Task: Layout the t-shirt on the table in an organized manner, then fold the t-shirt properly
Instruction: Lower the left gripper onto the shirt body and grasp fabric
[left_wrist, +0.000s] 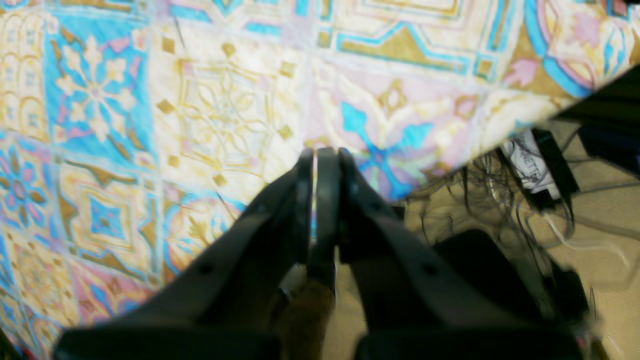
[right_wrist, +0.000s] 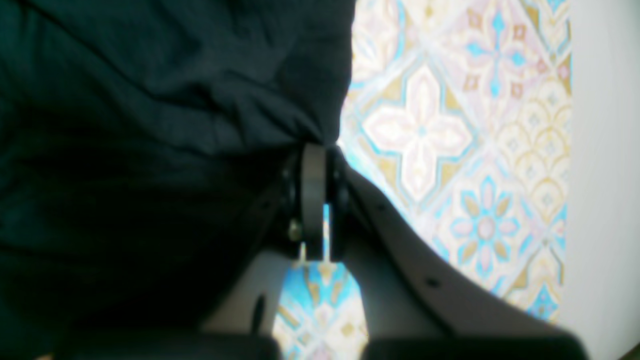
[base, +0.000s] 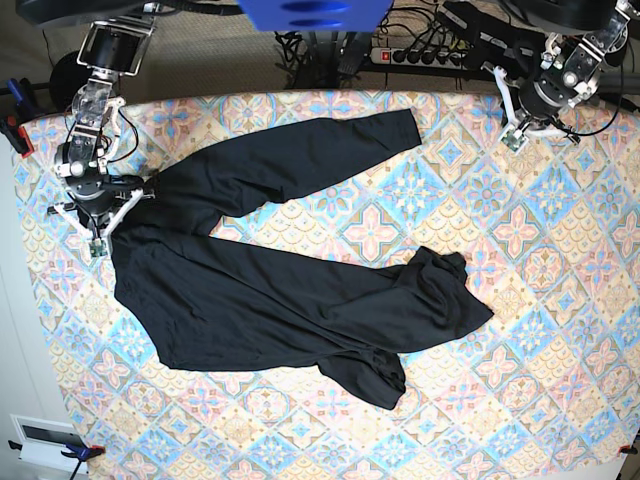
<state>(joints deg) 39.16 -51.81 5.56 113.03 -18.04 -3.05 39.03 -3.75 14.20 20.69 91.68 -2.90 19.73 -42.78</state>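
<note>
Our left end effector (left_wrist: 320, 155) has its jaws pressed together on nothing, poised over the worktop (left_wrist: 150, 100) near its edge. In the right wrist view, our right end effector (right_wrist: 320, 150) pinches the edge of the black t-shirt (right_wrist: 150, 125). From the base view, we see the t-shirt (base: 270, 290) sprawled rumpled across the worktop's (base: 540, 330) middle, sleeves spread, the right end effector (base: 145, 185) at its far corner, the left end effector (base: 512, 140) well apart.
</note>
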